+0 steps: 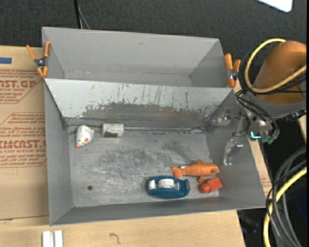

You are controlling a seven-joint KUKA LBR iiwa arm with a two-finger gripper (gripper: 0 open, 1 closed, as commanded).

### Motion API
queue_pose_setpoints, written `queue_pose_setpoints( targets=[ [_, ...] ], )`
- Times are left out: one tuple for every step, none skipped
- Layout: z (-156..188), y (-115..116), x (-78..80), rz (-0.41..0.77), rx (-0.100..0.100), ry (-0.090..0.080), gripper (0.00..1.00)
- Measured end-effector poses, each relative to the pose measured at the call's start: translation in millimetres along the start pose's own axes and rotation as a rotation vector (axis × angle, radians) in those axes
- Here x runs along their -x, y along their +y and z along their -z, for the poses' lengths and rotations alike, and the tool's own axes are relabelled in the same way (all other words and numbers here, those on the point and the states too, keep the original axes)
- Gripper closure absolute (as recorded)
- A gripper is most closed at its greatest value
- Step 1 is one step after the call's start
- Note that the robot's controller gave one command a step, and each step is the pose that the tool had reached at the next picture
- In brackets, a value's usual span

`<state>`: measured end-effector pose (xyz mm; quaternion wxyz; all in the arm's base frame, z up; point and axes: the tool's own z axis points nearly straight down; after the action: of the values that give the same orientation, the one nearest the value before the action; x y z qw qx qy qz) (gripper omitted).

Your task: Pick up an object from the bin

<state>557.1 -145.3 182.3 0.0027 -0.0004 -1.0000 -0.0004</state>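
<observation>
The gripper [230,149] hangs low against the right-hand wall of the bin [134,60], above the floor. I cannot tell from this view whether it is open or closed, and nothing can be seen held in it.

The nearest thing is an orange fish-shaped toy [195,169], just beside the gripper, to its left and a little toward the near wall. The toy's long axis runs roughly left to right across the floor, with its thick end pointing at the gripper. A grip would probably need to close across that axis.

A small red block [210,186] sits just beside the fish on its near side. A blue tape dispenser [167,188] lies further left. A white toy [84,136] and a small grey box [113,130] lie close together in the far left corner.
</observation>
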Motion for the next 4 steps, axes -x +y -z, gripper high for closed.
queue_pose_setpoints(
  targets=[
    [4.1,0.5,1.9,0.002,-0.001,-0.007,0.00],
    [-24.1,9.2,-4.0,0.196,-0.005,-0.015,0.00],
    [-110.6,36.6,-7.0,0.341,-0.003,-0.014,1.00],
    [-110.6,36.6,-7.1,0.342,-0.003,-0.014,1.00]
  ],
)
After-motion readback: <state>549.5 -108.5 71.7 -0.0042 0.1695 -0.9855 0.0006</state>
